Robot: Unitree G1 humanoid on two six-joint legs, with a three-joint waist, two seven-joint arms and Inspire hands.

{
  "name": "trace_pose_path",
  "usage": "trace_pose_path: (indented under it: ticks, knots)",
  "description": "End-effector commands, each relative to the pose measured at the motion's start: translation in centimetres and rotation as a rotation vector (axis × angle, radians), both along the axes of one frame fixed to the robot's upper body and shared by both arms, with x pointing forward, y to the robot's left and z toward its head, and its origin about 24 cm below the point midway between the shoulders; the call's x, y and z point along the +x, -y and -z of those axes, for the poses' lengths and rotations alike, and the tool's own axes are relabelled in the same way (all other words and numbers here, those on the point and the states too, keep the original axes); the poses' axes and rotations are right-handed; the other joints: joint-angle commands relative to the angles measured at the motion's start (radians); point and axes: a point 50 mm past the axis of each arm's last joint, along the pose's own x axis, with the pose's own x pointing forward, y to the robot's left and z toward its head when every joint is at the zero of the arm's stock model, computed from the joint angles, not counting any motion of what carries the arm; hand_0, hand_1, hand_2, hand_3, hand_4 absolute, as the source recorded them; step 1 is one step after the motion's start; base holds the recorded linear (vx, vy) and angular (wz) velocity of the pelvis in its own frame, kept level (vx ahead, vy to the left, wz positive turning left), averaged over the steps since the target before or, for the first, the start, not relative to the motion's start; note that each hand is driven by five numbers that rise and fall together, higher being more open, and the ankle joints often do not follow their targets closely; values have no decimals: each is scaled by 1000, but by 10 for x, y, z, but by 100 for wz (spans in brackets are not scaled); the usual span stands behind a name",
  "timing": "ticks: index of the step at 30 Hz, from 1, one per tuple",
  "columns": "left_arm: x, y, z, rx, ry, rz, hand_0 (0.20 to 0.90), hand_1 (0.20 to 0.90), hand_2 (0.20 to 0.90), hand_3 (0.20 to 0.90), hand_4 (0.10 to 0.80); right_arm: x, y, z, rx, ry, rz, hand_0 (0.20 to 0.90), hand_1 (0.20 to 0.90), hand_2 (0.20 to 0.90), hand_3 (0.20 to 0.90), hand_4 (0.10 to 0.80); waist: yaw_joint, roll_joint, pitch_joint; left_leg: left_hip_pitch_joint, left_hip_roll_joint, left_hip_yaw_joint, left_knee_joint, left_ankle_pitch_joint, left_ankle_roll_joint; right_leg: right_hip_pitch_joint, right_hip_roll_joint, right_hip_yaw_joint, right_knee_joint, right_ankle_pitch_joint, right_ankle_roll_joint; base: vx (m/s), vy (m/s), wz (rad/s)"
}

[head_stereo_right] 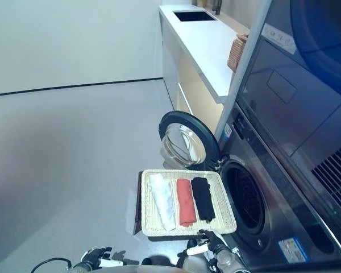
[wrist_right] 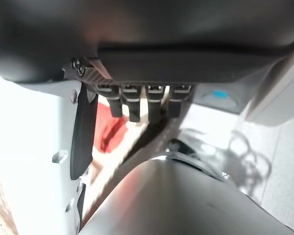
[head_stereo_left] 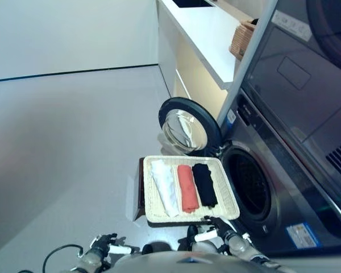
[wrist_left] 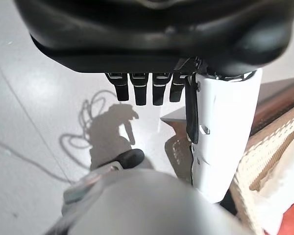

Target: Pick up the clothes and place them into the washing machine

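- Pick-up not begun: three rolled clothes, white (head_stereo_left: 165,193), red (head_stereo_left: 187,187), black (head_stereo_left: 204,184), lie in the wicker tray (head_stereo_left: 230,211), centre frame.
- Left hand (head_stereo_left: 106,246) and right hand (head_stereo_left: 211,230), bottom edge: fingers relaxed, empty.
- Next, probably: right hand reaches the black roll, nearest the washing machine drum (head_stereo_left: 250,183).

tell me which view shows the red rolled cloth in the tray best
The left eye view: the red cloth lies whole in the woven tray, between the white cloth and the black cloth. The right eye view shows the same. The left wrist view catches only a corner; the right wrist view a blur.
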Motion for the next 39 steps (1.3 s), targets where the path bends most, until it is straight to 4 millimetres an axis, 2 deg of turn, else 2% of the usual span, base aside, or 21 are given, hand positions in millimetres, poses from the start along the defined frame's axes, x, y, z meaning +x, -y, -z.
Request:
trace_pose_path:
  ticks: [1, 7, 9, 11, 12, 13, 14, 17, 19, 22, 26, 28, 29, 30, 33, 36, 39]
  knots:
    - [28, 0, -6, -14, 88, 4, 900, 900, 900, 900, 800, -10, 13, 0, -67, -18, -53, 900, 900, 900, 900, 800, 17, -18, -23, 13, -30, 1, 15, -51, -50, 51, 18, 17, -81, 38, 30, 99, -74, 30]
    - [30, 6, -6, -26, 95, 29, 900, 900, 900, 900, 800, -8, 16, -1, -71, -9, -51, 900, 900, 900, 900, 800, 18, -22, -39, 7, -8, -3, 71, -82, -72, 98, 46, 26, -87, -4, 0, 124, -100, -5]
    - [36, 7, -7, -32, 121, 19, 900, 900, 900, 900, 800, -6, 19, -2, -74, 3, -27, 900, 900, 900, 900, 800, 18, -28, -24, -45, -8, 3, 212, -67, -97, 111, 53, 25, -85, -19, -17, 34, -103, 4]
    - [41, 6, -9, -33, 141, 4, 900, 900, 900, 900, 800, -1, 23, -5, -83, 19, -11, 900, 900, 900, 900, 800, 26, -39, 14, -145, -5, 8, 436, 10, -131, 135, 55, 25, -85, -27, -42, -35, -94, 9]
    - [41, 6, -9, -33, 142, 4, 900, 900, 900, 900, 800, -1, 23, -5, -83, 19, -11, 900, 900, 900, 900, 800, 24, -37, 14, -150, -4, 6, 444, 7, -132, 134, 57, 23, -85, -27, -42, -42, -112, 27]
    - [47, 5, -11, -34, 168, -19, 900, 900, 900, 900, 800, 6, 28, -7, -100, 38, -2, 900, 900, 900, 900, 800, 48, -51, 48, -227, -22, -4, 575, 43, -130, 151, 52, 25, -95, -23, -53, 19, -81, 27]
    - [46, 5, -11, -35, 172, -38, 900, 900, 900, 900, 800, 7, 30, -8, -109, 40, 3, 900, 900, 900, 900, 800, 56, -53, 49, -249, -24, -7, 579, 36, -121, 158, 50, 29, -102, -27, -52, 90, -55, 10]
    - [33, 6, -7, -39, 139, -69, 900, 900, 900, 900, 800, 8, 34, -9, -129, 36, 30, 900, 900, 900, 900, 800, 74, -43, 29, -242, 17, -27, 364, -12, -110, 171, 39, 52, -117, -43, -25, 213, 84, -23]
    - [29, 8, -5, -34, 120, -52, 900, 900, 900, 900, 800, 6, 42, -10, -162, 27, 41, 900, 900, 900, 900, 800, 79, -10, 9, -235, 56, -24, 146, 41, -117, 197, 47, 63, -130, -71, -6, 240, 146, -38]
    - [25, 9, -4, -28, 94, -13, 900, 900, 900, 900, 800, 1, 46, -9, -178, 1, 52, 900, 900, 900, 900, 800, 71, 3, -9, -189, 52, -11, 103, 34, -113, 205, 25, 55, -119, -86, 6, 135, 116, -11]
    - [34, 4, -8, -23, 136, -5, 900, 900, 900, 900, 800, 2, 52, -10, -200, -5, 64, 900, 900, 900, 900, 800, 78, 10, -32, -148, 10, 6, 87, 16, -88, 192, -26, 64, -73, -79, 26, 124, 138, -7]
    - [33, -3, -9, -6, 140, -20, 900, 900, 900, 900, 800, 7, 53, -12, -209, -1, 63, 900, 900, 900, 900, 800, 104, 17, -35, -129, 2, 38, 59, 10, -74, 164, -53, 18, -22, -74, 41, 81, 83, -42]
    - [33, -5, -10, -2, 142, -26, 900, 900, 900, 900, 800, 12, 55, -14, -217, 13, 66, 900, 900, 900, 900, 800, 120, 20, -31, -125, 4, 52, 43, 12, -75, 142, -65, -37, -12, -61, 45, 6, 19, -68]
    - [33, -7, -10, 1, 142, -30, 900, 900, 900, 900, 800, 17, 56, -16, -221, 24, 64, 900, 900, 900, 900, 800, 122, 22, -27, -125, 2, 53, 33, 16, -77, 131, -69, -58, -19, -52, 47, -11, 14, -94]
    - [36, -7, -11, 2, 150, -30, 900, 900, 900, 900, 800, 19, 62, -18, -238, 32, 79, 900, 900, 900, 900, 800, 113, 26, -23, -132, -9, 41, 18, 28, -84, 135, -68, -52, -50, -46, 47, 5, 7, -53]
    - [41, -2, -11, -22, 172, -38, 900, 900, 900, 900, 800, 30, 76, -26, -273, 57, 120, 900, 900, 900, 900, 800, 120, 38, -13, -150, -5, 34, 10, 37, -92, 125, -77, -80, -74, -44, 51, -12, -6, 21]
    - [52, 9, -13, -54, 214, -36, 900, 900, 900, 900, 800, 46, 85, -36, -305, 109, 129, 900, 900, 900, 900, 800, 121, 54, 40, -199, -8, 20, 34, 42, -88, 87, -78, -91, -46, -52, 43, -132, -24, 18]
